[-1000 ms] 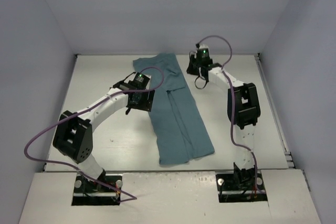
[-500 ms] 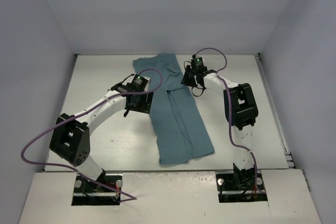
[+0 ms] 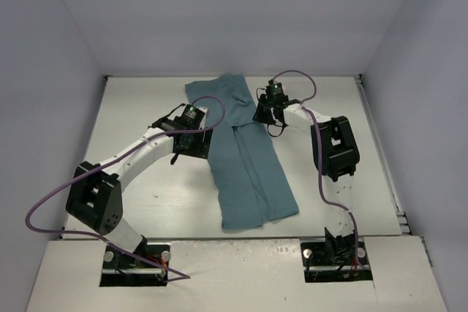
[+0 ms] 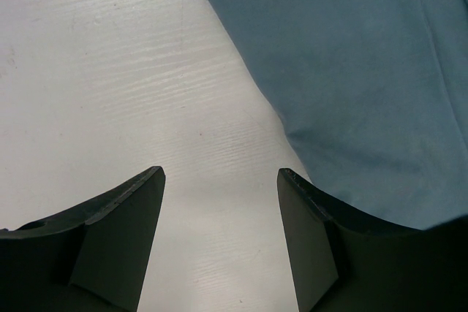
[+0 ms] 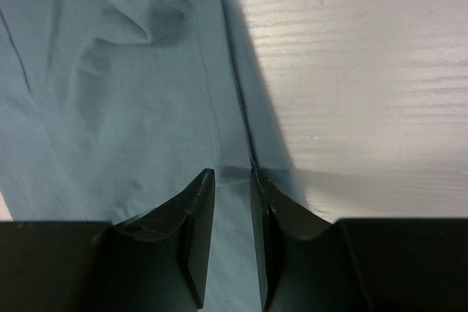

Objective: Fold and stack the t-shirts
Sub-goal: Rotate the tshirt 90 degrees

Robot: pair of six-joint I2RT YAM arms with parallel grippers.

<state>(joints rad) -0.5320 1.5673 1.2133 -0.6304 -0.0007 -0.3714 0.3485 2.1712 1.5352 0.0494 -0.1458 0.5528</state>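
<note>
the t-shirt [image 3: 252,166] runs far-to-near; right tool [image 5: 230,177] is poised at its right edge, wide left tool [image 4: 219,177] hangs beside its left.

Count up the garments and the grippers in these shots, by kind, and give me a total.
Garments: 1, the teal t-shirt
Grippers: 2, the left gripper and the right gripper
Total: 3
</note>
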